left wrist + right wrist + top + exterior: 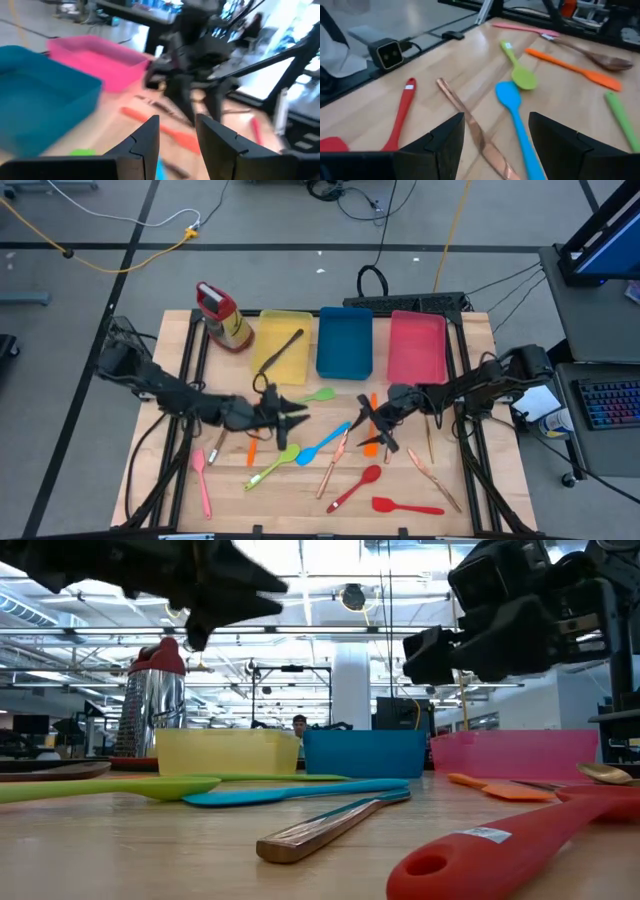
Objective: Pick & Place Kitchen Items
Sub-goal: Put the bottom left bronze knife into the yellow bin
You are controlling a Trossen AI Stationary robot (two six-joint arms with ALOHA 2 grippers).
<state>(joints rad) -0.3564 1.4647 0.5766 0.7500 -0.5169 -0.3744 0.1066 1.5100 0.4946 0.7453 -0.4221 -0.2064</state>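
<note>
Hovering left gripper (298, 415), right gripper (368, 426), apart

Your two tools face each other above mid-table: left tool (297, 414), right tool (368, 423). Between them lie the blue spoon (322, 444) and copper utensil (335, 462). Trays (345, 343) and box grater wall the far edge. Spoons and spatulas lie along the near edge.

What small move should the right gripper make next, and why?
Probably descend onto the copper utensil: the right gripper hangs open and empty above the table, with that utensil and the blue spoon lying between its fingers' line of sight. The left gripper is also empty.
</note>
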